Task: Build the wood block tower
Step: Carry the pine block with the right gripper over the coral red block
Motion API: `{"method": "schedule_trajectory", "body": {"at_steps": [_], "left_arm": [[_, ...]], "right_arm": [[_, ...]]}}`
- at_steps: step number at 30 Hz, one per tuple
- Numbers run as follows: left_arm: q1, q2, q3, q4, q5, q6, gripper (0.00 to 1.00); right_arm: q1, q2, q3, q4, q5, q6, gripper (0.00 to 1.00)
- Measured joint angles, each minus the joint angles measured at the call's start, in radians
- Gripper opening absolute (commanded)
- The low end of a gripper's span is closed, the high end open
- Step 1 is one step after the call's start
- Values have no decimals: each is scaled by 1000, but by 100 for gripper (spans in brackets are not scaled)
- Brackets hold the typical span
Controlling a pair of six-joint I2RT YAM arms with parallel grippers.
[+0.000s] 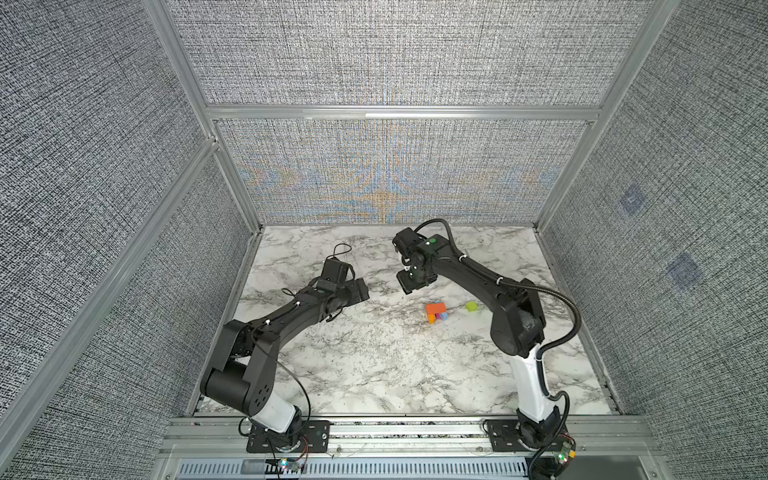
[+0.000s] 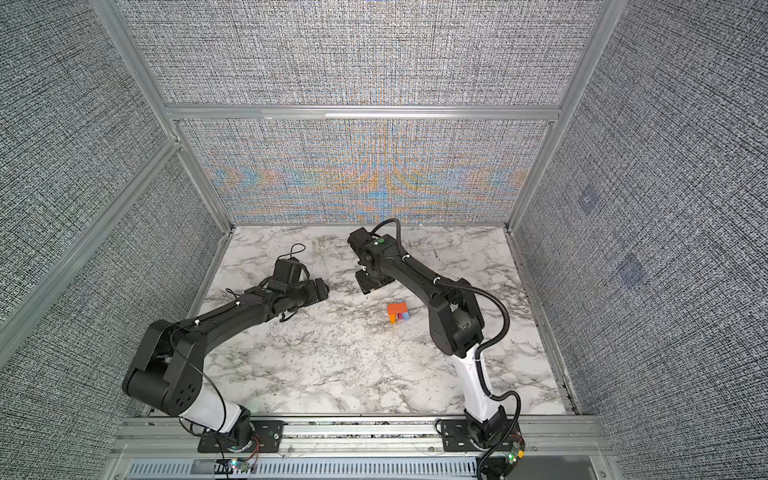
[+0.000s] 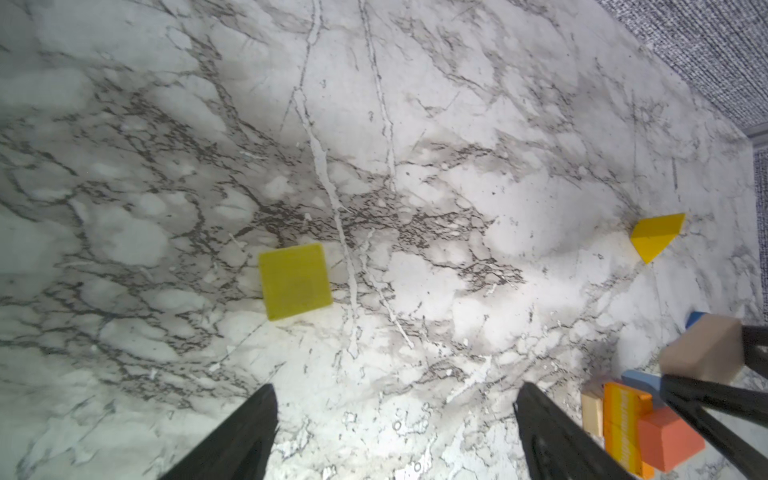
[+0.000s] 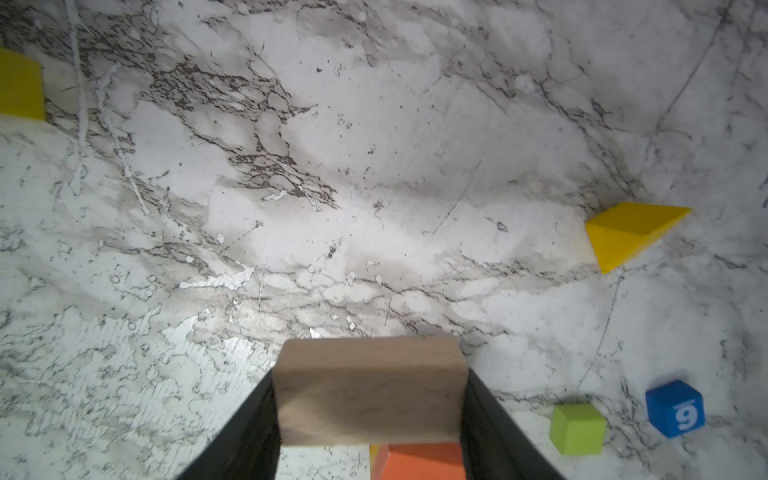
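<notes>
My right gripper is shut on a bare wood block, held above the table just behind the tower. The tower is a low stack with an orange block on top and blue and magenta pieces beside it. In the right wrist view a lime green cube, a blue numbered cube and a yellow wedge lie loose on the table. My left gripper hangs open and empty near a flat yellow block. From the left wrist view the held wood block shows over the tower.
The marble table is boxed in by grey fabric walls on three sides. The left arm lies low across the left half. The right arm arches over the right side, close to the green cube.
</notes>
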Motion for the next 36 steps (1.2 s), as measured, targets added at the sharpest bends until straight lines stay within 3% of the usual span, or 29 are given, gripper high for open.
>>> {"method": "schedule_trajectory", "body": {"at_steps": [18, 36], "left_arm": [[-140, 10, 80, -86, -62, -23, 90], [-153, 33, 88, -102, -80, -26, 90]], "right_arm": [[-53, -294, -392, 52, -19, 96, 57], [-56, -272, -421, 92, -52, 110, 57]]}}
